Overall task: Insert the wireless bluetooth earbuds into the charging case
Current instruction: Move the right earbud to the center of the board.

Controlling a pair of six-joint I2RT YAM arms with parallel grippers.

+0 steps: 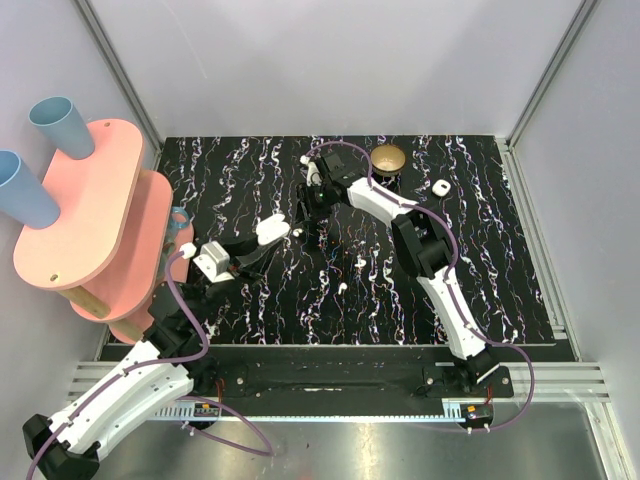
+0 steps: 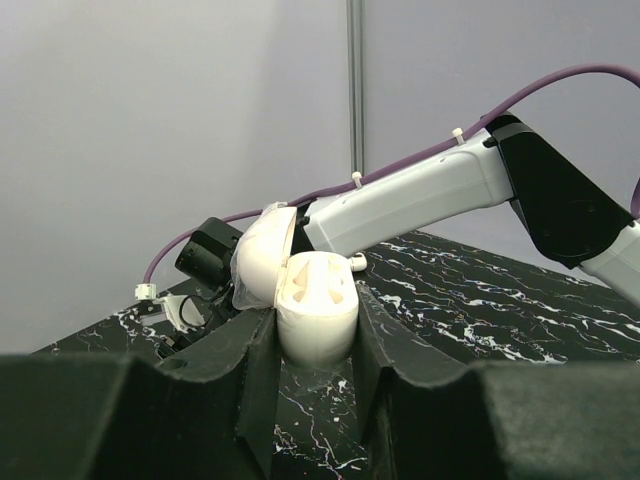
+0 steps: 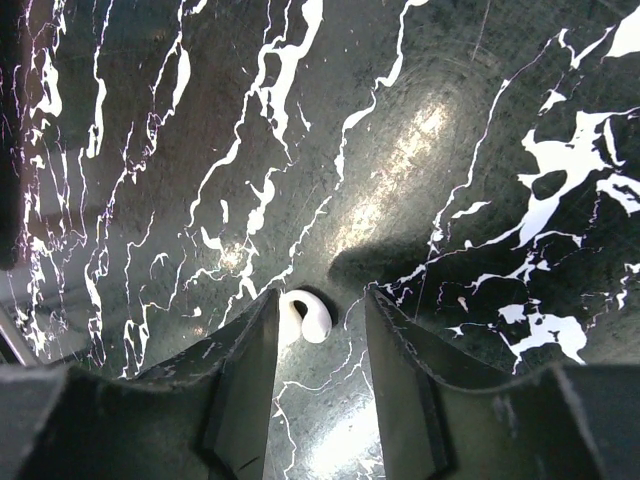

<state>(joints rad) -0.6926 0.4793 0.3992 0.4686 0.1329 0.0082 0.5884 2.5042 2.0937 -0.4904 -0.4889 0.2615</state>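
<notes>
My left gripper is shut on the charging case, a white rounded shell held above the table with its lid swung open to the left and its inner wells showing. In the top view the charging case sits at the tip of the left gripper. My right gripper points down at the black marbled tabletop, open, with one glossy white earbud lying between its fingers, against the left finger and apart from the right one. The right gripper is just right of the case.
A gold round dish stands at the back. A small white piece lies to its right, and two small white bud-like pieces lie mid-table. A pink shelf stand with blue cups fills the left side.
</notes>
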